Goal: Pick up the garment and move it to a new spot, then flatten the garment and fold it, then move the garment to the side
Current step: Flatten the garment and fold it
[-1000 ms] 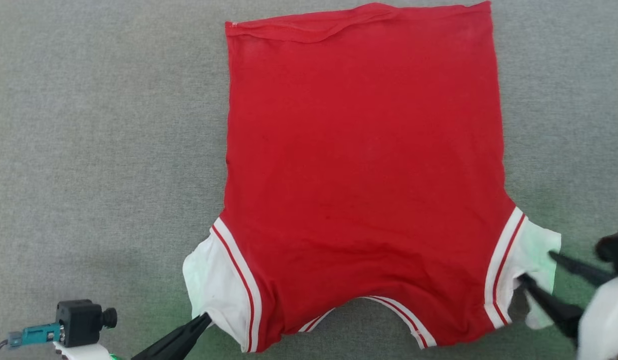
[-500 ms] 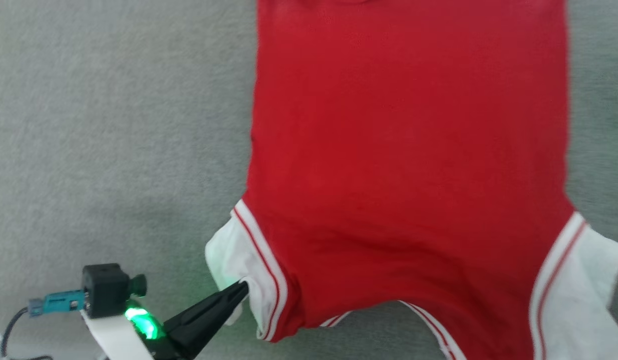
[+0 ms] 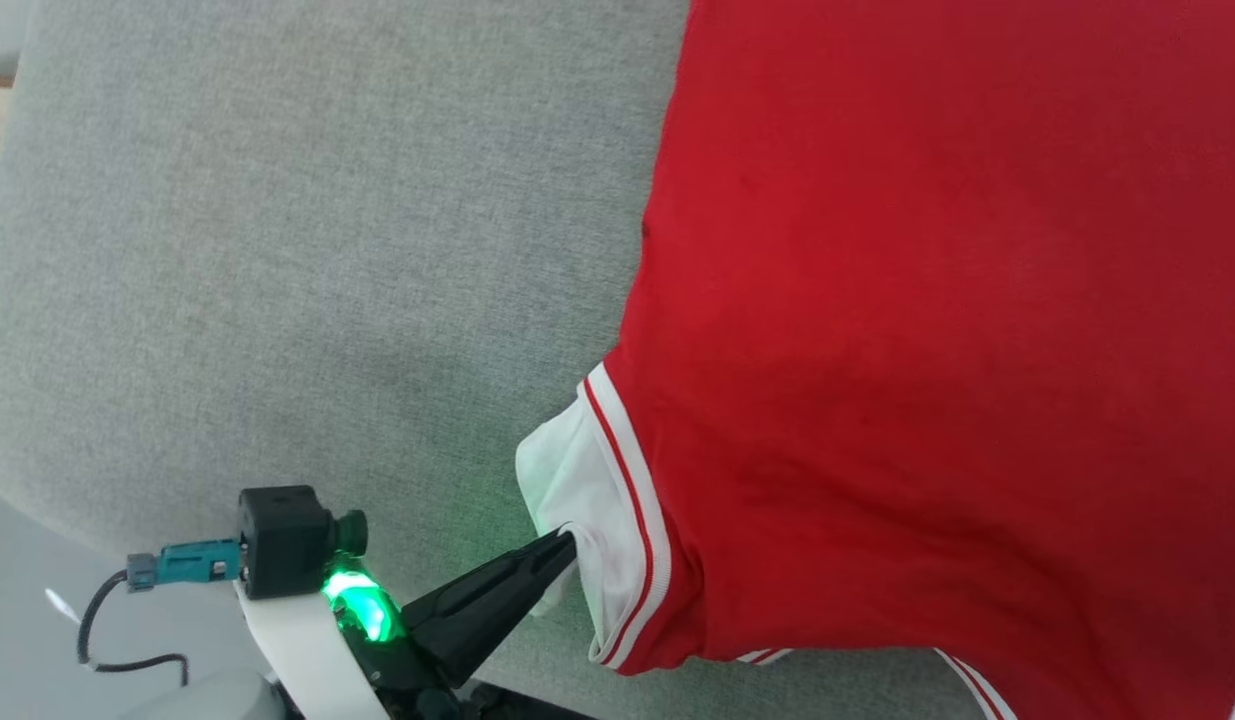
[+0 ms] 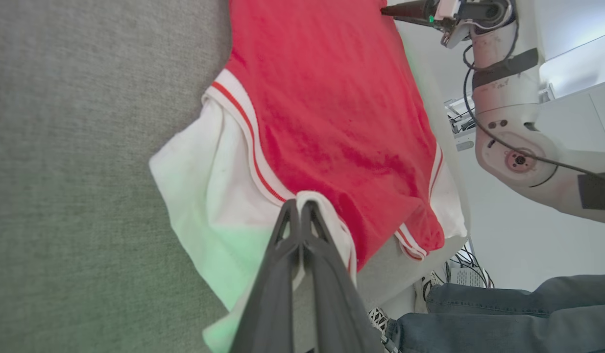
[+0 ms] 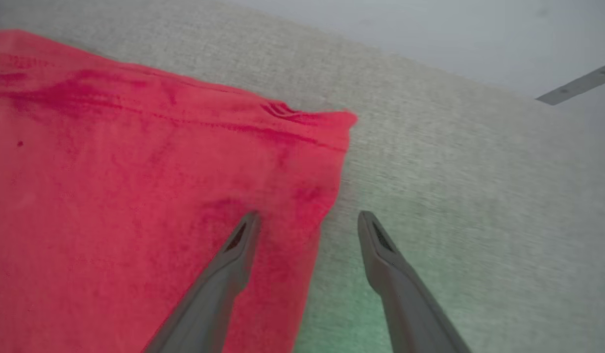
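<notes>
Head view: one garment (image 3: 927,350), plain red side up, lies flat on the grey padded surface (image 3: 277,250), and the left gripper (image 3: 567,545) pinches its white sleeve edge. Left wrist view: both fingers are clamped together on that sleeve's plain white cloth, and a person's jeans (image 4: 503,314) show beyond the surface's edge. Right wrist view: the right gripper (image 5: 308,215) is spread wide, straddling the garment's side edge near a hem corner. It's possibly touching, but too blurred to call.

Bright, even light, green glow, soft blur
</notes>
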Robot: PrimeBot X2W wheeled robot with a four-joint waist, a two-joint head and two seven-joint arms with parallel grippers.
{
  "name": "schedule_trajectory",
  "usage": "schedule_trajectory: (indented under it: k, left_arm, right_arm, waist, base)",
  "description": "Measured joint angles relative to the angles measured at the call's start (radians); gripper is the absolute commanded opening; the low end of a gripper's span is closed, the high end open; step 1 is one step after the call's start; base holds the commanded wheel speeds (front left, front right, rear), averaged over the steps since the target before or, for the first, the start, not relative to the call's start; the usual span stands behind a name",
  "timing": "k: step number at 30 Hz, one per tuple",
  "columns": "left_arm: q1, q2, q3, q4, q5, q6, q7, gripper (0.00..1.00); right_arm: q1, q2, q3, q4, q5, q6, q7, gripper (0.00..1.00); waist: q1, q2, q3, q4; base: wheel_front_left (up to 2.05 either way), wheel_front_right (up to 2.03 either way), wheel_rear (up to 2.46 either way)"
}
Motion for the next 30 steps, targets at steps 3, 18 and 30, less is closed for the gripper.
schedule_trajectory:
  k: [3,18,30]
  left_arm:
    - [-0.004,-0.007,-0.006,-0.001,-0.007,0.0,0.0,0.0]
    - [0.065,-0.034,0.107,0.021,-0.073,0.0,0.0,0.0]
    - [0.234,-0.012,0.223,0.092,-0.096,0.0,0.0,0.0]
  right_arm:
    - [-0.025,0.018,-0.026,0.035,-0.019,0.0,0.021,1.0]
    - [0.088,0.043,0.054,0.064,0.063,0.0,-0.029,0.0]
    - [0.603,-0.091,0.079,-0.332,0.388,0.0,0.132,0.0]
  waist:
    - [0.0,0.0,0.015,0.013]
    - [0.0,0.0,-0.082,-0.032]
    - [0.0,0.0001,-0.274,-0.137]
  base:
    - [0.0,0.0,0.0]
    - [0.0,0.0,0.0]
    - [0.0,0.0,0.0]
